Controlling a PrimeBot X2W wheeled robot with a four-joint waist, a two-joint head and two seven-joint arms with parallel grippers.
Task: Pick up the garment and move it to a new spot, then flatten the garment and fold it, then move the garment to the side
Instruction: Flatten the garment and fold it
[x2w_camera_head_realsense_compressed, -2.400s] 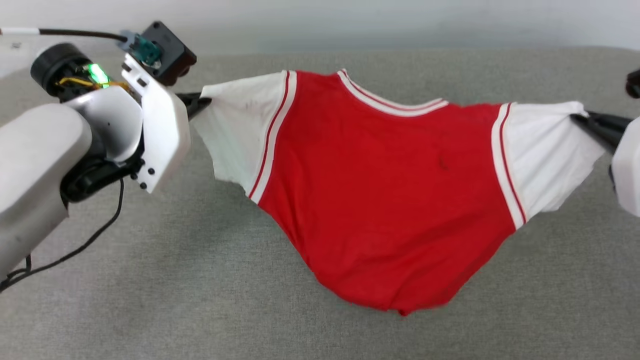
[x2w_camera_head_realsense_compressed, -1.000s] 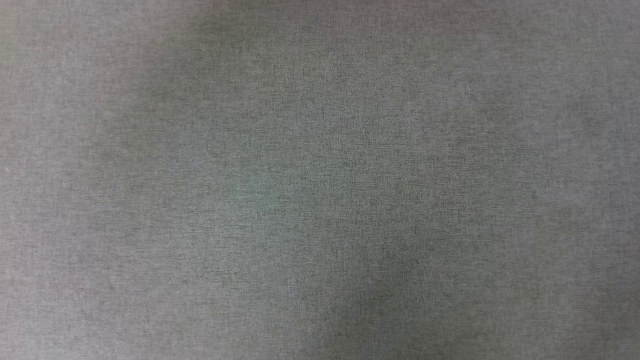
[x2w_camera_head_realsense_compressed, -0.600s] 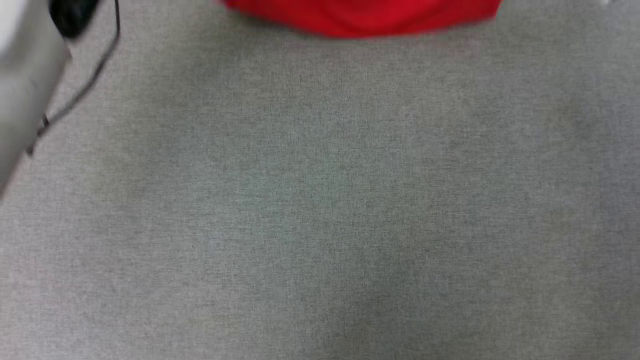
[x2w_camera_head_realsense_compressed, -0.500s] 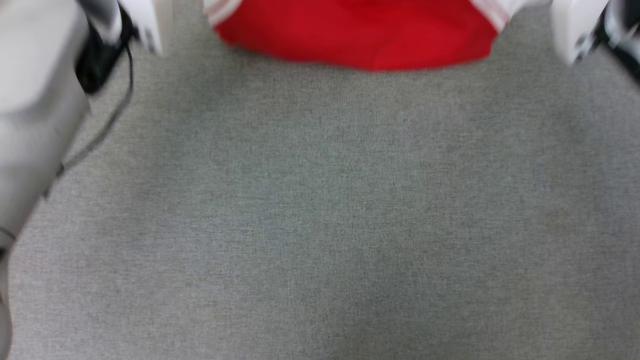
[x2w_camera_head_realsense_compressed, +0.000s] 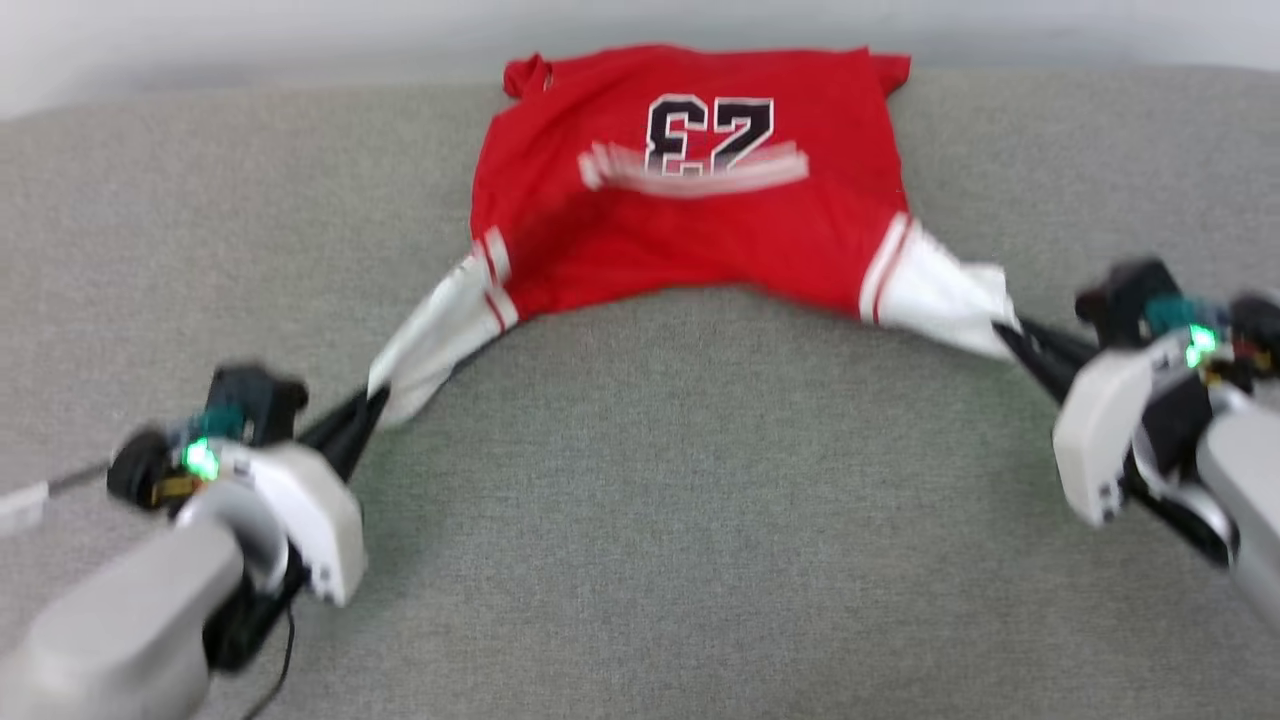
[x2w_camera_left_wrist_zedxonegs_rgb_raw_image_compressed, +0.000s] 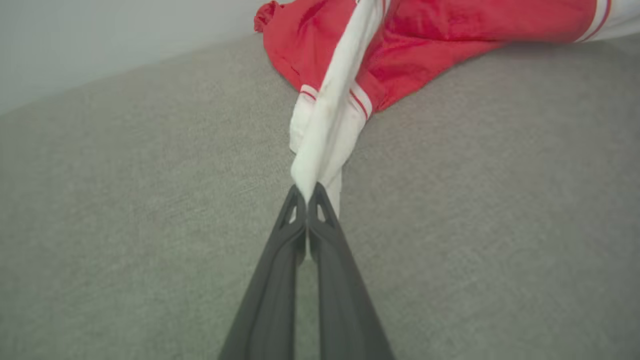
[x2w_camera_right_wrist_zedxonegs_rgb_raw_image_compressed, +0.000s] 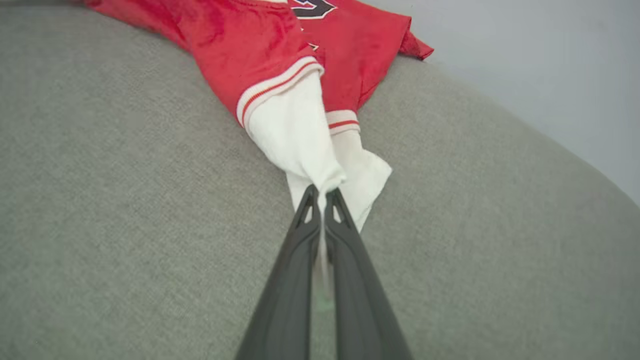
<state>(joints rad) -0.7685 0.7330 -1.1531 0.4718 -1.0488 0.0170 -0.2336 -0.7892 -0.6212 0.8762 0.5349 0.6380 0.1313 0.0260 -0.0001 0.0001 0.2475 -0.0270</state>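
23 print newly face-up on garment

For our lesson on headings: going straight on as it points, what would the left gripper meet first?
The white sleeve of the garment, pinched in the left gripper; beyond it, depth unclear.

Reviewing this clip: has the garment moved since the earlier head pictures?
Yes. The garment then hung with its hem nearest the camera; now it lies on the grey surface, print up, hem swung away to the far edge by the wall.
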